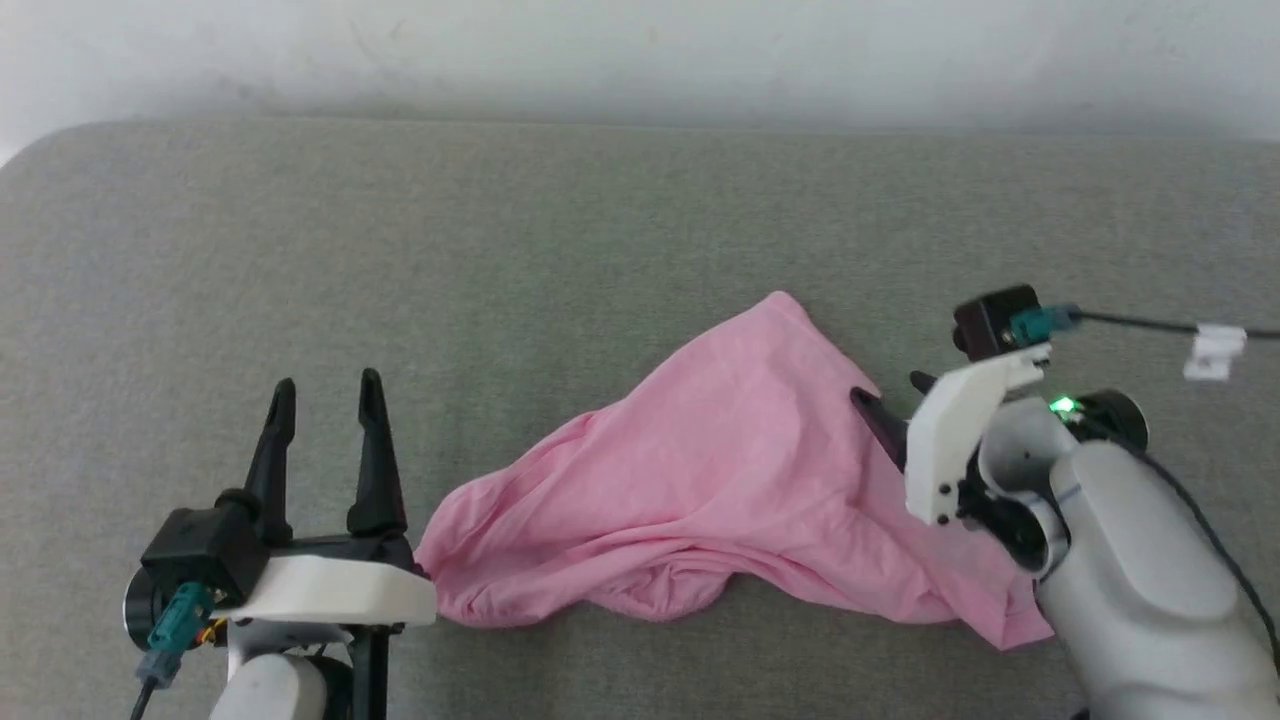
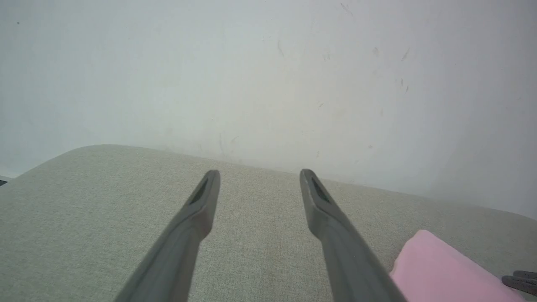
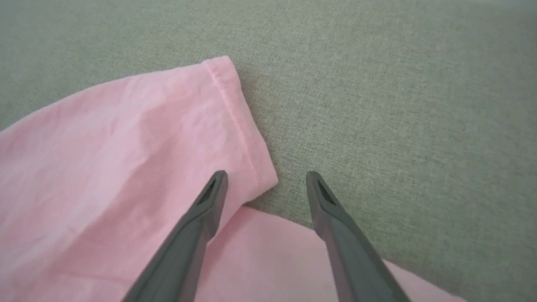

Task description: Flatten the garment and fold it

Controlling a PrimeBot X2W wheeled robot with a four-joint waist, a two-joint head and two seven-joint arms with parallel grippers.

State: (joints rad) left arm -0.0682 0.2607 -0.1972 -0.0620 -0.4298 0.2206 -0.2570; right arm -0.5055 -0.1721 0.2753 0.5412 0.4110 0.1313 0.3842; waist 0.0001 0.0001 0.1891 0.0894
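The left claw (image 1: pixel 327 385) stands spread wide and empty, its 2 fingers above the bare grey surface (image 1: pixel 500 220), just beside the left end of the garment (image 1: pixel 720 470). The right claw (image 1: pixel 893 393) is also spread and grasps nothing, poised over the garment's right side by a stitched hem (image 3: pixel 235 117). The pink garment lies crumpled between the 2 claws.
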